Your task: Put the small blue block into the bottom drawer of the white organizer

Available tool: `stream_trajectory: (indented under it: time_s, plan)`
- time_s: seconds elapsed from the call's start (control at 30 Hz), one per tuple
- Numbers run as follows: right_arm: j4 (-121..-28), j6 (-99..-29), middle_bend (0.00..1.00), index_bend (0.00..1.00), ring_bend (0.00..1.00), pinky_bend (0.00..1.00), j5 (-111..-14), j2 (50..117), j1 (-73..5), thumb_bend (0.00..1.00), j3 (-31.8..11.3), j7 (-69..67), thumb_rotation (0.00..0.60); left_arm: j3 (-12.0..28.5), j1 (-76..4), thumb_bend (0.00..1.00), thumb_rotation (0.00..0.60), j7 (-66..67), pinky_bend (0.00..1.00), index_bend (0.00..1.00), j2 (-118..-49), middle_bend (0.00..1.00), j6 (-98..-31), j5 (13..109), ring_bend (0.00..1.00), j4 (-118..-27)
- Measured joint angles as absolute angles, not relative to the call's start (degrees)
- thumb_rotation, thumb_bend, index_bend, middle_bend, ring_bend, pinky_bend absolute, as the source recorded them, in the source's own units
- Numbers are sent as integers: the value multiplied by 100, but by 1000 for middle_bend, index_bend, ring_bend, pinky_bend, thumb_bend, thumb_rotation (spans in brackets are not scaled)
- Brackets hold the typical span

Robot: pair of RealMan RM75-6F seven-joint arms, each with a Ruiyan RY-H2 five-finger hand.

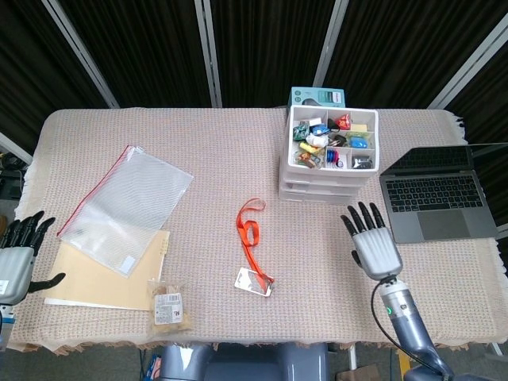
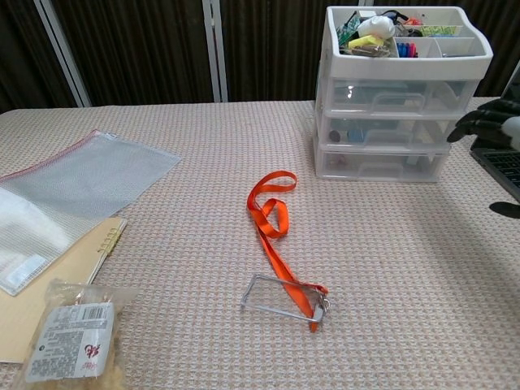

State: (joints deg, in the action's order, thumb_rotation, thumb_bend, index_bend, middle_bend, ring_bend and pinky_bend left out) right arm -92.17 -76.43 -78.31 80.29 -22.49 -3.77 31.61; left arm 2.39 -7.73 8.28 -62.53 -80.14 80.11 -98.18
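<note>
Hovering beside the white organizer (image 1: 327,159), the right hand (image 1: 373,246) spreads its fingers, holding nothing; the left hand (image 1: 14,258) waits empty, fingers apart, at the table edge (image 1: 48,343).

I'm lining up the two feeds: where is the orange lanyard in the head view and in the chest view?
Head view: the orange lanyard lies near table centre, left of and nearer than the white organizer.
Chest view: the orange lanyard lies mid-frame, with its clear badge holder toward the camera.
Shared landmark: the white organizer, to the lanyard's upper right in both.
</note>
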Motion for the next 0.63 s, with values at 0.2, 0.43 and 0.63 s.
stream_trajectory:
  time_s: [0.2, 0.43, 0.63]
  plan:
    - [-10101, -7841, 0, 10, 0, 31, -7815, 7080, -1670, 75, -143, 1556, 600, 222, -735, 152, 600, 831, 0, 72, -6331, 0, -8161, 8167, 0, -9676]
    - [-10294, -8085, 0, 0, 0, 19, -8019, 6552, -1206, 54, 79, 704, 600, 205, -736, 152, 600, 914, 0, 58, -6384, 0, -8189, 8249, 0, -9548]
    - [-10081, -8348, 0, 0, 0, 16, -8307, 6670, -1101, 55, 19, 450, 600, 210, -722, 152, 600, 911, 0, 58, -6397, 0, -8235, 8281, 0, -9517]
